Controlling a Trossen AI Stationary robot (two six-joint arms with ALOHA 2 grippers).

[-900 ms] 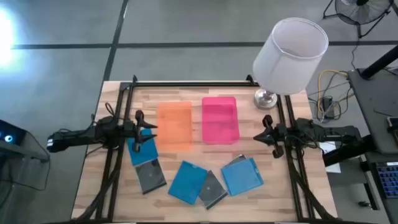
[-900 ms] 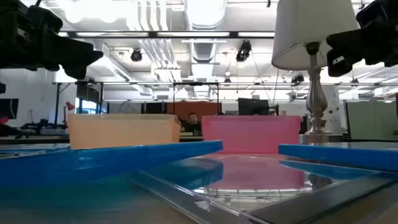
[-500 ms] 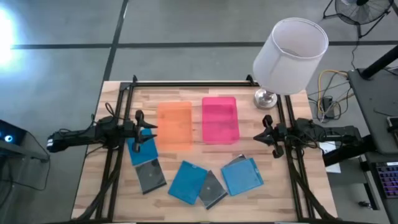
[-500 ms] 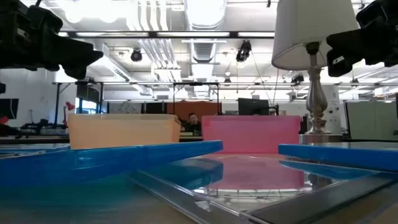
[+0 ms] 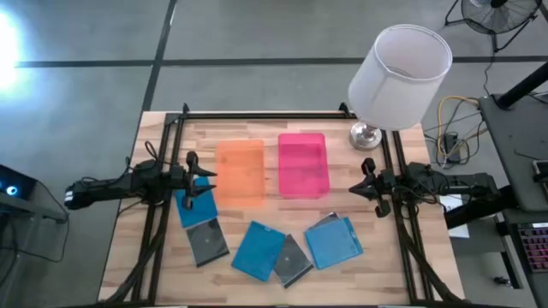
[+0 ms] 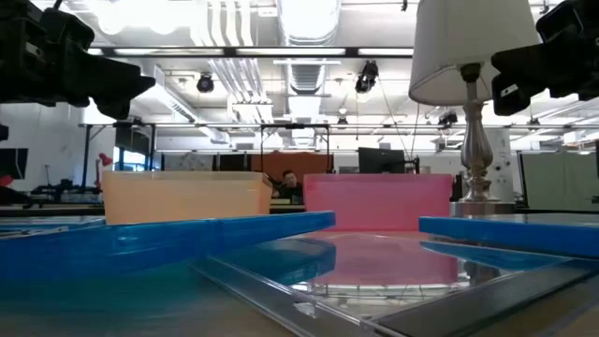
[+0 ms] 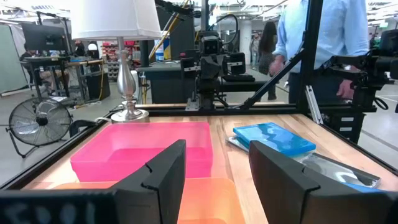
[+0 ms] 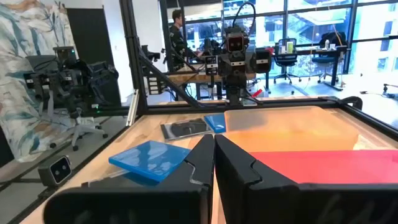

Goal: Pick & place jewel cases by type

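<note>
The high view shows the thin flat square plastic jewel cases (image 5: 265, 248) scattered across the near half of the wooden table (image 5: 342, 278), in front of the translucent orange tray (image 5: 241, 171) and the pink tray (image 5: 303, 164), both of which look empty, so I judge no case sorted yet. The left gripper (image 5: 202, 180) hovers at the table's left edge, right over a bright blue jewel case (image 5: 195, 205) that lies beside the orange tray, with a dark grey disc-showing case (image 5: 208, 242) just nearer. That blue case sits almost under the left fingers, so the left arm is the closer one for it; a reach would go downward and slightly toward the table's front. The right gripper (image 5: 366, 186) waits at the right edge, with another bright blue case (image 5: 334, 241) in front of it, overlapping a grey one (image 5: 291, 259).

The left wrist view settles what the overhead cannot: its two dark fingers (image 7: 163, 173) stand spread with a clear gap. The right wrist view shows its fingers (image 8: 200, 163) pressed together, holding nothing. The low view adds only that the cases lie flat, some stacked at their edges. A white-shaded table lamp (image 5: 398, 73) stands at the far right corner.
</note>
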